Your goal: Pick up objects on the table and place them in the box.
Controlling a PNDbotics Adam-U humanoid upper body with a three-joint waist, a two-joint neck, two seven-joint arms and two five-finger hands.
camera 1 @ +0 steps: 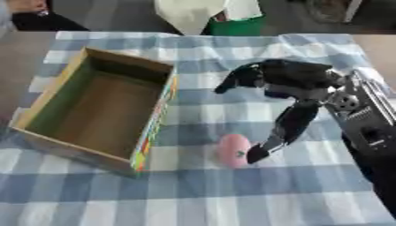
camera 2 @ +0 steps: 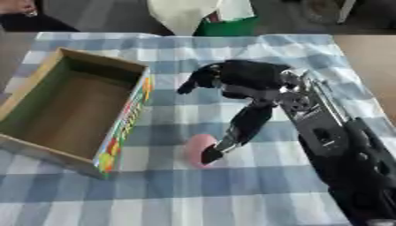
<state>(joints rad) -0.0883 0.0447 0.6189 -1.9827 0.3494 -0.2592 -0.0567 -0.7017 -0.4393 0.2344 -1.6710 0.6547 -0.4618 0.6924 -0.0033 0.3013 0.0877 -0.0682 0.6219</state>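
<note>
A pink egg-shaped object [camera 1: 232,150] lies on the blue-and-white checked cloth, just right of the box. The open cardboard box [camera 1: 48,93] stands at the left with nothing visible inside. My right hand [camera 1: 290,79] comes in from the right and hovers over the cloth, its fingers spread. One long digit [camera 1: 292,123] reaches down and its tip hovers above the pink object. The other fingers point left, above the cloth and apart from the object. My left hand shows in neither view.
A green container [camera 1: 236,25] with a white bag on it stands beyond the table's far edge. The box's colourful right wall [camera 1: 154,128] is close to the pink object. Bare wooden table shows at the far right [camera 1: 380,48].
</note>
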